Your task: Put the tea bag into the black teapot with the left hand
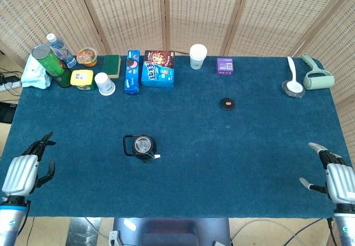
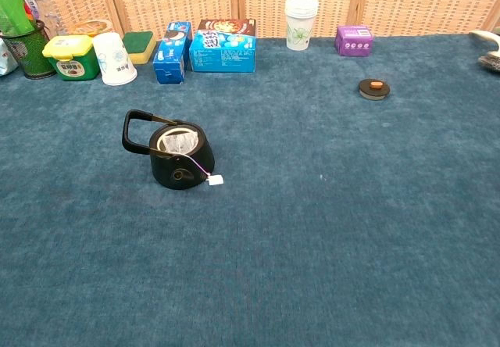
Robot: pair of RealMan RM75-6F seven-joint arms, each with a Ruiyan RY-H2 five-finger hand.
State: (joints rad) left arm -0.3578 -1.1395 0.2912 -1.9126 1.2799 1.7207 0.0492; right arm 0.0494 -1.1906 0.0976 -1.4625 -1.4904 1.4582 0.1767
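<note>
The tea bag (image 2: 180, 141) lies inside the black teapot (image 2: 181, 158), its tag hanging outside, so the task looks finished. The left hand (image 1: 22, 171) and right hand (image 1: 338, 180) sit at the table (image 1: 249, 146) corners, fingers spread, holding nothing; no further move seems needed.

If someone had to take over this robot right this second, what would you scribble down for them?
Left robot hand: holds nothing, fingers apart, at the table's near left edge, far from the pot.
Right robot hand: holds nothing, fingers apart, at the near right edge.
Black teapot: upright on the blue table, lid off; the lid lies far to the right.
Tea bag: inside the teapot, its string and tag hanging over the rim.
Done: the bag is in.
Left: nothing, as far as I can see.
</note>
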